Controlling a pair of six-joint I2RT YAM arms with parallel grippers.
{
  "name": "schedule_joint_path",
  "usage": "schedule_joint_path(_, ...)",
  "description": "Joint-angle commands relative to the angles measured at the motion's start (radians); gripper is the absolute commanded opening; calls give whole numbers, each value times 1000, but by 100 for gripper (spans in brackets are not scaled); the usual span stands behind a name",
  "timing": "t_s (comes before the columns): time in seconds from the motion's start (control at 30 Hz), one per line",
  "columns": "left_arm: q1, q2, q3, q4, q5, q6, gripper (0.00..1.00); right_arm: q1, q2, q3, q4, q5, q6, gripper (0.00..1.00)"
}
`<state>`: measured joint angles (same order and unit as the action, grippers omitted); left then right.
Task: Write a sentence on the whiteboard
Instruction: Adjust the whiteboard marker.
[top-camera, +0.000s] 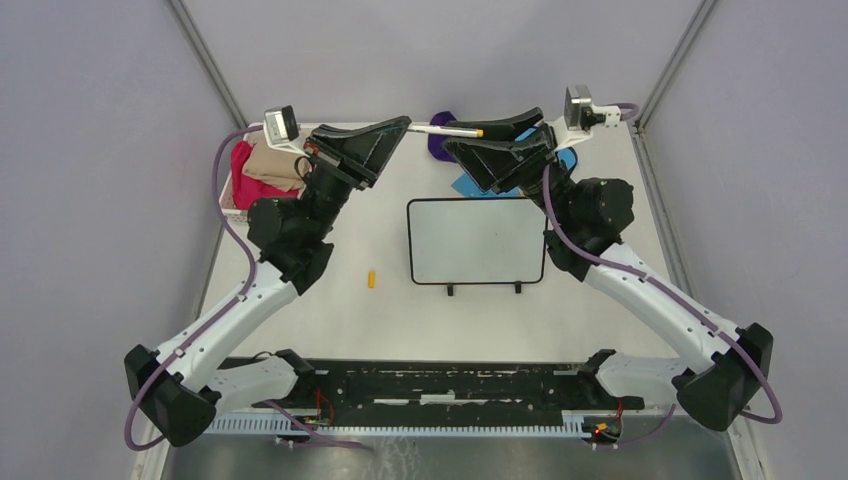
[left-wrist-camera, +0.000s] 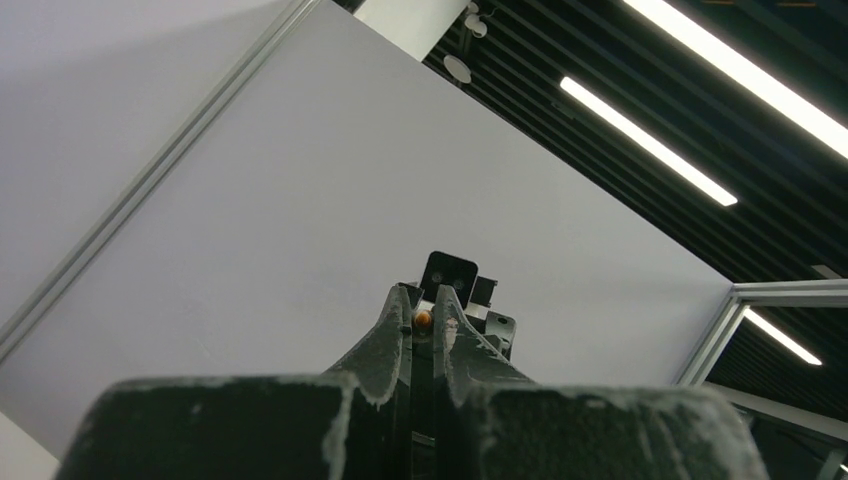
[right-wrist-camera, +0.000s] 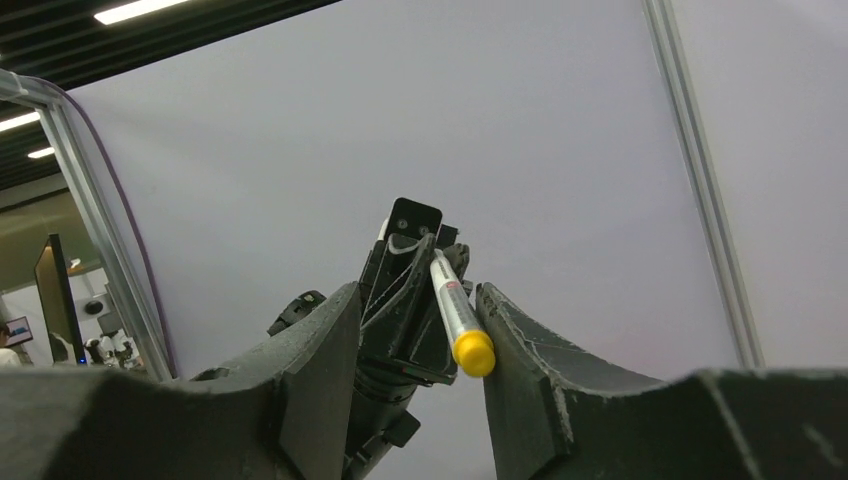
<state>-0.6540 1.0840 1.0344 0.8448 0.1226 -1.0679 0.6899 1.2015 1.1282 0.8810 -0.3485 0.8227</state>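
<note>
Your left gripper (left-wrist-camera: 422, 300) was clamped on the marker (right-wrist-camera: 452, 305), its length aimed straight into your right gripper (right-wrist-camera: 418, 300), whose jaws stood parted astride the yellow end.

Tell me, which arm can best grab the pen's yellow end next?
Probably the right: the right claw stands open around the yellow end of the thin white marker pen, while the left claw is shut on its other end.

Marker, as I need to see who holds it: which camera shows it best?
Right wrist: the marker shows nearly whole, yellow end nearest. Top view has it small and thin; left wrist, only an orange speck.
</note>
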Motion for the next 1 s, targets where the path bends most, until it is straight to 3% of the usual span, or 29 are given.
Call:
schedule_joint_path(0.0,-7,-6,29,30,42,-34,2,1,0,60,-36,-36,3,48)
schedule_joint_path(0.1,-7,-9,35,3,50,-30,2,2,-4,85,-98,-53,-24,43)
schedule_joint_path(0.4,-7,-24,53,-70,60,-12,2,1,-20,142,-247,-90,-68,46)
schedule_joint_path(0.57,-7,-33,64,-121,61,8,2,2,-26,156,-301,-86,-91,42)
schedule_joint_path(0.97,-7,-62,91,-228,60,58,2,0,-52,109,-264,-52,-86,39)
